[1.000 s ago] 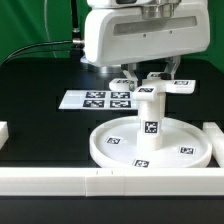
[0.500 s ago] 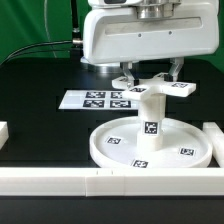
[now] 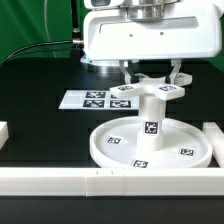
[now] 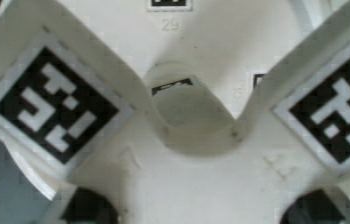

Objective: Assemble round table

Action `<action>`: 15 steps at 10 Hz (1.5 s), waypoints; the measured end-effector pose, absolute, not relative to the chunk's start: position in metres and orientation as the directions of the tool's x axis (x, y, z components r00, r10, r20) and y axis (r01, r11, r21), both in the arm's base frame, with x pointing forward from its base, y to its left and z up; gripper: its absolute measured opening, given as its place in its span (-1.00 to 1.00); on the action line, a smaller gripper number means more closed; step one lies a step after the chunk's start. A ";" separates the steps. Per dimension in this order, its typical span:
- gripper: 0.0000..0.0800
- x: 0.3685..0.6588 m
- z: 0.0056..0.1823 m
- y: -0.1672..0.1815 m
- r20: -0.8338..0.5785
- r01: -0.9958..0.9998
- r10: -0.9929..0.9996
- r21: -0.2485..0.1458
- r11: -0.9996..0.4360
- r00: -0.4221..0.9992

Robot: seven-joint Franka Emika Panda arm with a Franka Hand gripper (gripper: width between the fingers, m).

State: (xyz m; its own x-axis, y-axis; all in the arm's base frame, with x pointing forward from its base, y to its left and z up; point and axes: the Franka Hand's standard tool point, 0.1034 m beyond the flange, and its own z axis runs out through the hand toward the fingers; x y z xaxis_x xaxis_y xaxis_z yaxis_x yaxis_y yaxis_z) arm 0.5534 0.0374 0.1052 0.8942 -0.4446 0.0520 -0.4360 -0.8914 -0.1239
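The cross-shaped piece [image 3: 148, 90] sits on top of the thick short cylinder [image 3: 150, 122], which stands upright in the central socket of the large rimmed round disc [image 3: 150, 143]. The disc lies on the black table [image 3: 40, 85], toward the five o'clock part of the exterior view. The cross's tagged arms point out toward roughly eight, ten, two and four o'clock from the cylinder's top.

The gripper [image 3: 150, 72] hangs directly above the cross, its two fingers [image 3: 127, 70] coming down on either side of the cross's hub. Whether they pinch the piece or merely flank it, I cannot tell; the wrist view shows two tagged arms of the cross [image 4: 172, 110] filling the frame, with only dark finger tips at the frame's edge.

By my judgement the step in hand is fastening the cross onto the cylinder's top, most likely by turning it. The next move would call for a firm hold on the hub and a rotation kept square to the cylinder's axis, so the column does not tip in its socket.

The marker board [image 3: 95, 99] lies flat at about ten o'clock from the disc. White rails [image 3: 60, 180] run along the near edge, with another at three o'clock.

The joint between cross and cylinder is hidden beneath the arms, so how well it is seated cannot be read. The arm's upper body is cut off at twelve o'clock.
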 end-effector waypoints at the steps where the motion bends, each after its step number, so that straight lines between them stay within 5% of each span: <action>1: 0.11 0.553 0.105 0.037 0.042 -0.507 -0.515 -0.127 -0.853 0.856; 7: 0.11 0.555 0.105 0.036 -0.025 -0.790 -0.798 -0.161 -0.592 0.603; 9: 0.11 0.553 0.105 0.036 -0.089 -0.914 -0.918 -0.164 -0.370 0.387; 14: 0.11 0.552 0.104 0.037 -0.179 -0.992 -0.984 -0.120 0.035 -0.013; 15: 0.38 0.552 0.103 0.038 -0.186 -0.992 -0.982 -0.118 0.051 -0.028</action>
State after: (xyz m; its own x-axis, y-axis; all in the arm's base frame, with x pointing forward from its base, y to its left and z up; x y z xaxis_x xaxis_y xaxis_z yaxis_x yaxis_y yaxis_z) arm 0.5517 0.0379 0.1032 -0.0281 -0.9822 -0.1858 -0.9918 0.0506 -0.1177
